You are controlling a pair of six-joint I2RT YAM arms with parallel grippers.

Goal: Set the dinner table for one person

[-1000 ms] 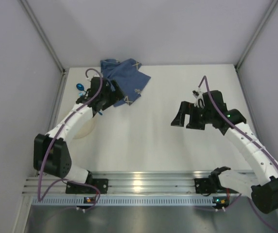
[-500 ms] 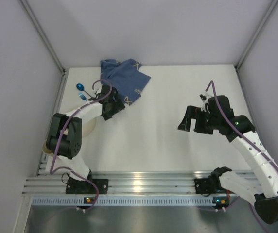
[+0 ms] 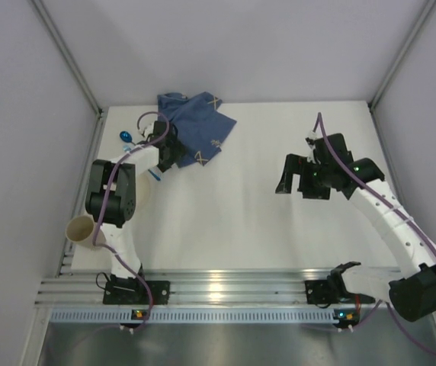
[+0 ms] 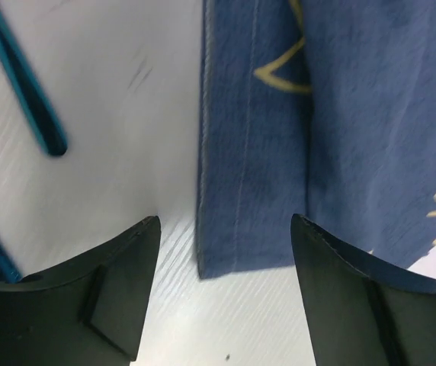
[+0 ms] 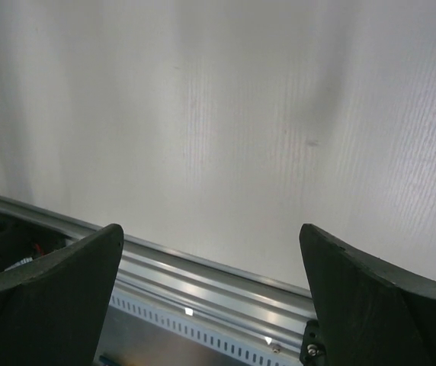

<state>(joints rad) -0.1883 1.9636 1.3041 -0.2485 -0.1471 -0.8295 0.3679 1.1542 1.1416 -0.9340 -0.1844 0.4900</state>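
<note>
The dinner table (image 3: pixel 226 221) is a plain white top. A dark blue cloth mat (image 3: pixel 197 126) with cream drawings lies crumpled at its back left. My left gripper (image 3: pixel 172 156) is open at the mat's near left edge. In the left wrist view the mat's corner (image 4: pixel 241 229) lies just ahead of the gap between the open gripper's (image 4: pixel 226 305) jaws, with nothing held. Two shiny blue utensil handles (image 4: pixel 27 91) lie left of the mat. My right gripper (image 3: pixel 294 177) is open and empty above the bare table on the right (image 5: pixel 218 114).
The blue utensils (image 3: pixel 126 138) lie by the left wall. A tan cup (image 3: pixel 81 229) stands at the near left, beside the left arm. An aluminium rail (image 3: pixel 218 286) runs along the near edge and shows in the right wrist view (image 5: pixel 203 278).
My left arm has folded back and its gripper has come down at the mat's near left corner. My right gripper dipped toward me, then moved back up and left.
</note>
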